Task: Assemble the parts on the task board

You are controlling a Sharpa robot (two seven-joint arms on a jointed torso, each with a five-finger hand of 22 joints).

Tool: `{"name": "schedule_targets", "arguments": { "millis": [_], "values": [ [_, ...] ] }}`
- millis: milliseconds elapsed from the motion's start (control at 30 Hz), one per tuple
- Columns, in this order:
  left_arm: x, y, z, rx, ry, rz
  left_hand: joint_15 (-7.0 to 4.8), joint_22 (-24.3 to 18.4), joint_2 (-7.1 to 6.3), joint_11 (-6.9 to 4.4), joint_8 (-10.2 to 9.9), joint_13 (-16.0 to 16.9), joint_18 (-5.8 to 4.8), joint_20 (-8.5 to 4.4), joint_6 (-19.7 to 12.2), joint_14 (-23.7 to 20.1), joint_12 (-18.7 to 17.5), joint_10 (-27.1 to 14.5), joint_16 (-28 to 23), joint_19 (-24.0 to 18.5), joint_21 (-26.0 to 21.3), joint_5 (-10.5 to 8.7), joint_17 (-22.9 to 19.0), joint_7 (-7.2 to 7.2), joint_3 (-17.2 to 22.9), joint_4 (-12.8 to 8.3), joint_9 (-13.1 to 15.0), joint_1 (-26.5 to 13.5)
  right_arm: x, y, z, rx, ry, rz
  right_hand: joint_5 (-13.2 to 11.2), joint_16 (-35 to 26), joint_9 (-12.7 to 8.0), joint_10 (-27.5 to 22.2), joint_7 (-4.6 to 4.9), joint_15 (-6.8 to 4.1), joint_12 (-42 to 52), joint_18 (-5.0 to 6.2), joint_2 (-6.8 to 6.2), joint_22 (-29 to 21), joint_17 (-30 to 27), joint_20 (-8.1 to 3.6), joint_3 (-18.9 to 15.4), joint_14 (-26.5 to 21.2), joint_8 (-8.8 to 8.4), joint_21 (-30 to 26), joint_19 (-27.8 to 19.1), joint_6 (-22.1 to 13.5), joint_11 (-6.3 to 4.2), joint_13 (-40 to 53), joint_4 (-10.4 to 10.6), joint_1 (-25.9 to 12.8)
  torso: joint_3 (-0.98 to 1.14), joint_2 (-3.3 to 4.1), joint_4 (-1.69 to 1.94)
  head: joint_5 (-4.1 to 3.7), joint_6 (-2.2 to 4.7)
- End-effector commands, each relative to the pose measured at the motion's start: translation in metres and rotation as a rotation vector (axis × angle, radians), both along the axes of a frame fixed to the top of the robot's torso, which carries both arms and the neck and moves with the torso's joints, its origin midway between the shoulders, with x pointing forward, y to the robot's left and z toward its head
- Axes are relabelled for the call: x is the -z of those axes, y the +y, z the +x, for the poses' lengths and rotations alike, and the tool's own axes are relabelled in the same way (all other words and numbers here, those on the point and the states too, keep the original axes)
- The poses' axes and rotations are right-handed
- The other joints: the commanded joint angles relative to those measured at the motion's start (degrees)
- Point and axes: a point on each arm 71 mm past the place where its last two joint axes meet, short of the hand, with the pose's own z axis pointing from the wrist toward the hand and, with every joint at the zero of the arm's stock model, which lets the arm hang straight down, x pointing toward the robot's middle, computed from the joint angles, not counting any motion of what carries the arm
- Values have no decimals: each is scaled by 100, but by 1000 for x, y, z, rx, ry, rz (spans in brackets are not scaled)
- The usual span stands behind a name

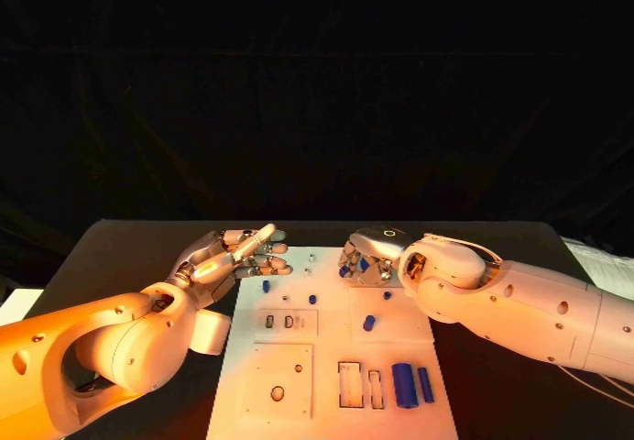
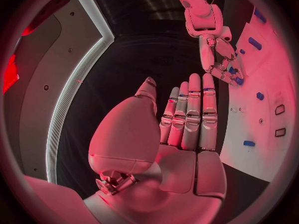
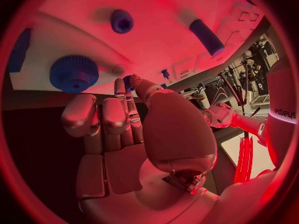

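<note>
Both hands hover over the task board (image 1: 298,367): left hand (image 1: 238,259) spread, right hand (image 1: 364,258) unclear.

A black table (image 1: 132,247) spreads out under everything, its far edge meeting a black backdrop (image 1: 317,101) that covers the whole upper part of the head view. At the table's right side lies a pale sheet (image 1: 606,263), partly cut off by the picture's edge.
</note>
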Motion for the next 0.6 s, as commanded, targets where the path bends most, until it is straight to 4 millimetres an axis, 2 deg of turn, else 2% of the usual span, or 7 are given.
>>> {"name": "schedule_targets", "arguments": {
  "millis": [33, 167, 367, 500, 600],
  "values": [
    [-1, 0, 1, 8, -1, -9, 17, -9, 45, 1, -27, 7, 66, 22, -23, -15, -35, -37, -35, 0, -37, 3, 9, 18, -16, -35, 4, 7, -8, 3, 2, 13, -50, 54, 25, 27, 91, 45, -39, -33, -10, -76, 94, 10, 12, -38, 31, 198, 31, 26, 19, 87, -17, 7, -3, 32, -2, 11, 8, 8, 30],
    [-1, 1, 2, -2, -6, -10, 18, -11, 54, 2, -28, 7, 66, 23, -25, -17, -35, -40, -40, 0, -40, 3, 15, 19, -15, -42, 4, 18, -12, 8, 5, 18, -71, 70, -5, 48, 99, 45, -32, -31, -27, -78, 76, 30, 26, -43, 36, 194, 23, 47, 12, 85, -15, 2, 3, 29, -1, 18, 13, 17, 35],
    [-1, 3, 3, -10, -8, -10, 17, -12, 62, 2, -28, 8, 66, 23, -25, -16, -34, -41, -43, 0, -42, 4, 20, 18, -14, -49, 5, 29, -18, 20, 12, 23, -106, 91, -23, 60, 102, 35, -27, -30, -40, -82, 56, 47, 33, -41, 36, 190, 13, 63, 7, 77, -8, -3, 5, 25, 1, 25, 1, 35, 31],
    [-2, 4, 4, -11, -9, -10, 17, -12, 62, 2, -28, 8, 66, 23, -25, -16, -34, -41, -43, 0, -42, 4, 20, 18, -14, -49, 5, 29, -18, 29, 18, 27, -116, 91, -26, 65, 103, 30, -24, -29, -45, -82, 51, 47, 36, -40, 38, 189, 9, 65, 3, 74, -6, -5, 7, 24, 1, 34, 13, 35, 23],
    [-2, 4, 4, -12, -10, -10, 18, -13, 66, 2, -28, 9, 66, 24, -25, -17, -33, -42, -46, 0, -44, 3, 24, 18, -14, -56, 5, 37, -17, 34, 22, 29, -115, 87, -30, 78, 105, 16, -19, -25, -53, -85, 41, 65, 46, -38, 41, 187, 0, 80, 1, 66, -1, -10, 10, 23, 3, 35, 6, 47, 21]
  ]
}}
